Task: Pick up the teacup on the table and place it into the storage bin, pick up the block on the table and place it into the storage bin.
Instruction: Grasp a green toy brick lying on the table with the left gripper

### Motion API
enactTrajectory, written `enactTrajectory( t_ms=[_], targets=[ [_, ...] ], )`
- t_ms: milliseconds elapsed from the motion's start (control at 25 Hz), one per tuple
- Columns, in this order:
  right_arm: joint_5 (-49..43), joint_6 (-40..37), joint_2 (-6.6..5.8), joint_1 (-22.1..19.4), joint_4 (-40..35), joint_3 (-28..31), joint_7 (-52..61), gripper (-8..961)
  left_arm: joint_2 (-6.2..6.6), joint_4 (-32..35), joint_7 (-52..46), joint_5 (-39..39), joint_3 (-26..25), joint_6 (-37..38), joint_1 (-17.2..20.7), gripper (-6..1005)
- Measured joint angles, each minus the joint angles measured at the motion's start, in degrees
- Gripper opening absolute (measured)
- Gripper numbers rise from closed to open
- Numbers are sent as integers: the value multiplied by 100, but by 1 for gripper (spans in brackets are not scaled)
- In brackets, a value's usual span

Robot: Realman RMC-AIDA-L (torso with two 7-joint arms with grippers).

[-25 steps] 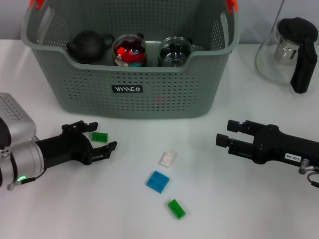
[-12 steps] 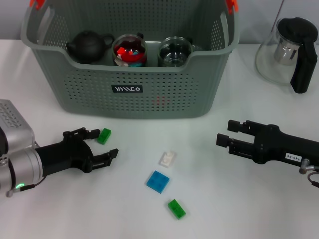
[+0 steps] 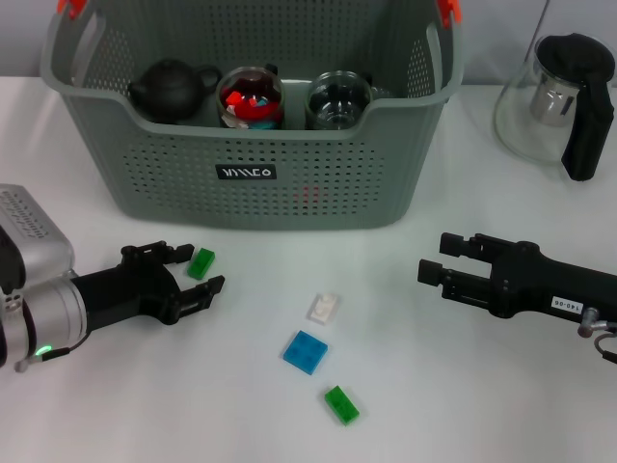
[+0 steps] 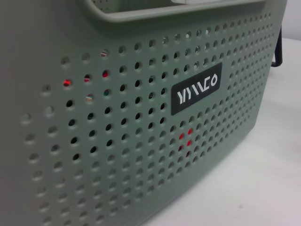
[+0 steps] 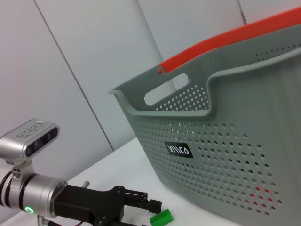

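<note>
storage bin rear centre | blocks before it | teapot right of bin

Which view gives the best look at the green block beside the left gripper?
The head view: the green block lies whole on the table, between the fingertips of the open left gripper. The right wrist view shows it low and partly cut off. The left wrist view shows only the storage bin.
</note>
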Motion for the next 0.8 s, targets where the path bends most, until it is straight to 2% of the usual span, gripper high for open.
enactTrajectory(
  t_ms=[440,640,760,800],
  targets=[
    [-10,-18,0,-1,0,0,0,714,11,13,14,41,33,-76,-20,563],
    [-1,-25,0,-9,0,0,0,714,12,112,23,47,35,-34,-8,416],
    [1,-25,0,-11,0,0,1,715,11,116,23,56,64,-59,-11,185],
    [2,-25,-2,-10,0,0,1,715,11,117,22,57,80,-68,-14,185]
  ],
)
